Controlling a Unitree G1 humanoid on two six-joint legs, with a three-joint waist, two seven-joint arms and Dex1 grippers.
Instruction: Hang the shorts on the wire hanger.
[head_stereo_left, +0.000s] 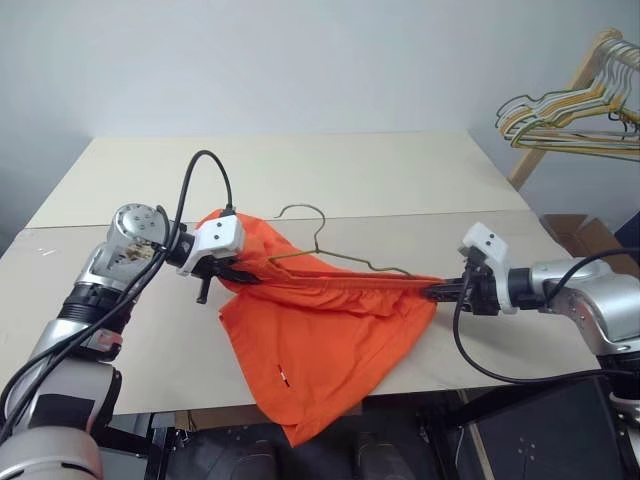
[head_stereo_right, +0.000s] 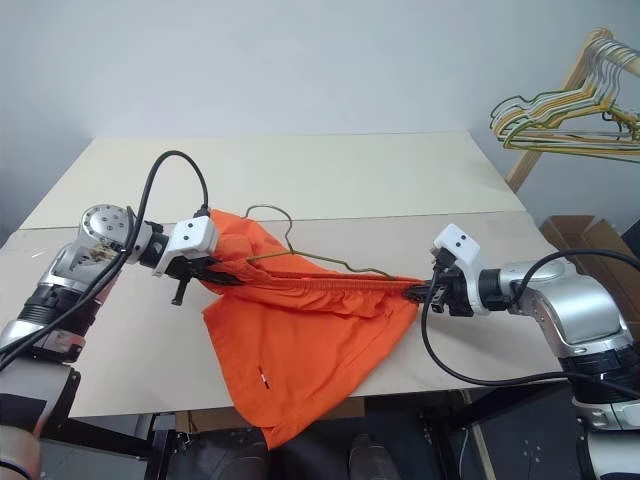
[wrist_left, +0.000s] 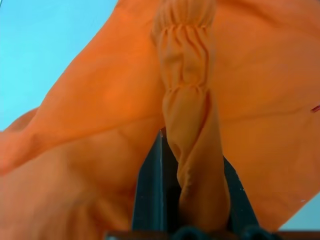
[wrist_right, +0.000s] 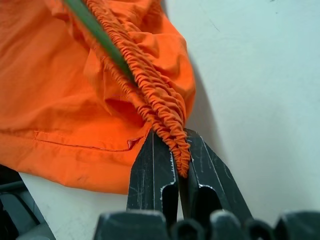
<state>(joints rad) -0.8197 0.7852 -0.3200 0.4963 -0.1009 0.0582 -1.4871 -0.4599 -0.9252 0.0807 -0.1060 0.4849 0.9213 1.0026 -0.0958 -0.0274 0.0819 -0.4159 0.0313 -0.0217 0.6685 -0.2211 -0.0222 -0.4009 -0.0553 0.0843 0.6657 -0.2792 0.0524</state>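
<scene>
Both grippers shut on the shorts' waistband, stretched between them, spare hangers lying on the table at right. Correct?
Not quite. The spare hangers hang from a wooden rack beyond the table, as the left eye view shows. Both the left gripper and right gripper pinch the shorts' stretched waistband.

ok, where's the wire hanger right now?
In the left eye view the wire hanger is mid-table with its lower part inside the shorts' waistband, hook pointing away from the robot, between the left gripper and right gripper.

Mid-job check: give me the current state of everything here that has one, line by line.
shorts: waistband stretched between both claws, lower part draped over the table edge.
wire hanger: lower part inside the shorts' waistband, hook free, shorts not hung on it yet.
left claw: shut on the waistband.
right claw: shut on the waistband's other end.
</scene>
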